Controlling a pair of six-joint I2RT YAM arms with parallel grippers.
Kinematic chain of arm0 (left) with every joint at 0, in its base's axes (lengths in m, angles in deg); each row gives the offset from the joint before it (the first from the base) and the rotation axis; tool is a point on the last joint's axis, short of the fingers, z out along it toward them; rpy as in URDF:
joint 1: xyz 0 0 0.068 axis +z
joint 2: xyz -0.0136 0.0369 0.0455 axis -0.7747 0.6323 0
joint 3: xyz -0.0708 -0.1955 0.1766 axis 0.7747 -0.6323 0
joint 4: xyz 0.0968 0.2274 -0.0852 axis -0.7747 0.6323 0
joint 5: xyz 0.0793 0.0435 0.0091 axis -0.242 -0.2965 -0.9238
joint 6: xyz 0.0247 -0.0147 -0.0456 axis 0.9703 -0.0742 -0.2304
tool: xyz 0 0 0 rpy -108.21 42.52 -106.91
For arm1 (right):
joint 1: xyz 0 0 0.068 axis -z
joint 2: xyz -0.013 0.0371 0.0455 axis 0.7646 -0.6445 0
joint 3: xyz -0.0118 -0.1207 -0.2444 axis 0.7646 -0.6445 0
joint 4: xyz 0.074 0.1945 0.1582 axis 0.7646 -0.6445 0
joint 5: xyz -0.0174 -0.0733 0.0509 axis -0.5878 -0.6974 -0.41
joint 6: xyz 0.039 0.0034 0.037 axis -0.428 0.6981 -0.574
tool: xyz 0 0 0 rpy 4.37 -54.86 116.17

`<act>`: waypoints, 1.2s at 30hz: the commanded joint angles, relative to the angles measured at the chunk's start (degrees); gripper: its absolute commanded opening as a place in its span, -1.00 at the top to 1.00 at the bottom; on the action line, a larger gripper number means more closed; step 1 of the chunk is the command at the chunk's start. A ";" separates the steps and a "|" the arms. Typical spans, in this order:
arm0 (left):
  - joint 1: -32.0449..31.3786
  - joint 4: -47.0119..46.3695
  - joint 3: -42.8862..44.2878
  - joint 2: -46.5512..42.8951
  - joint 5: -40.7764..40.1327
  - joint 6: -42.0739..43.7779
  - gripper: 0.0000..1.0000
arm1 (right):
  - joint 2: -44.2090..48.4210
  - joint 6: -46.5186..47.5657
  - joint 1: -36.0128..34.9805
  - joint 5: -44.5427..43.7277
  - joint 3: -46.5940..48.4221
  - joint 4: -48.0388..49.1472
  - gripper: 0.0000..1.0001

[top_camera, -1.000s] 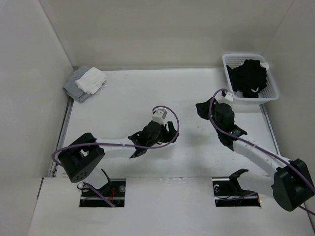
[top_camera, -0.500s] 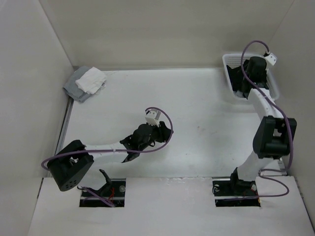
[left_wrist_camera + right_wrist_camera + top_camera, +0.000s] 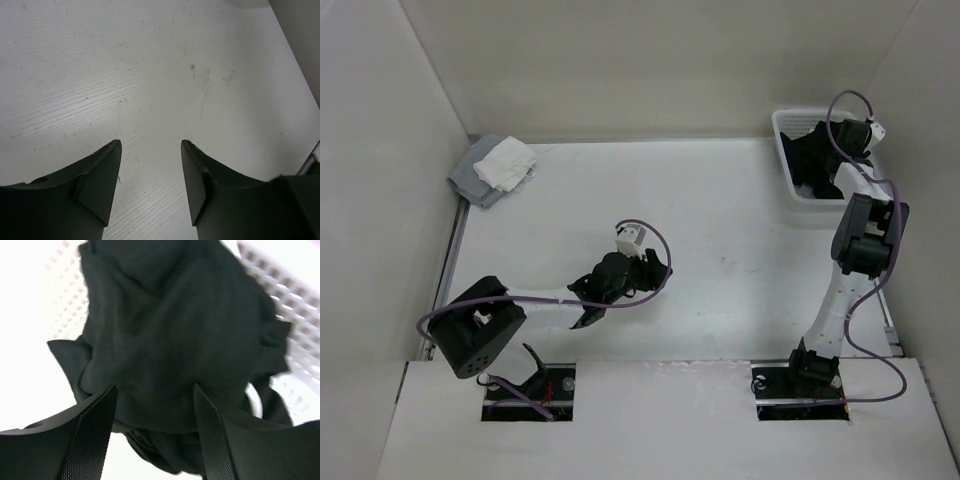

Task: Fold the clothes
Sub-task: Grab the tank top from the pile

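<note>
Two spread right fingers [image 3: 91,432] frame the crumpled clothes [image 3: 170,330] beyond them.

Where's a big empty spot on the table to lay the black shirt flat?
The widest bare patch of table lies between the left claw and the basket. Another runs along the far edge, from the cloth pile to the basket. The basket itself is crowded: black shirt and right claw.

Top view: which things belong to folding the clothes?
For the job: black garment, in the white basket; right gripper, open over it.
Also for the job, already folded: grey cloth and the white cloth on it, at the far left corner.
</note>
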 commanded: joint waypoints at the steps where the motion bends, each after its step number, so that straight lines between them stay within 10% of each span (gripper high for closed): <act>1: 0.34 -4.87 1.05 0.80 2.76 -0.79 0.01 | -1.43 -0.29 -0.23 2.81 4.91 1.54 -0.34; 4: 0.43 -4.96 1.31 1.50 3.03 -0.88 0.01 | -3.72 -1.26 -0.14 2.64 7.80 0.84 -0.24; 11: 0.87 -4.96 1.40 2.03 3.03 -1.14 0.01 | -1.28 -2.93 -0.41 0.79 3.88 4.07 0.84; 36: 10.17 -8.65 -4.48 -4.72 4.61 -7.46 0.02 | 54.79 -4.87 -18.84 10.97 -16.55 12.01 0.86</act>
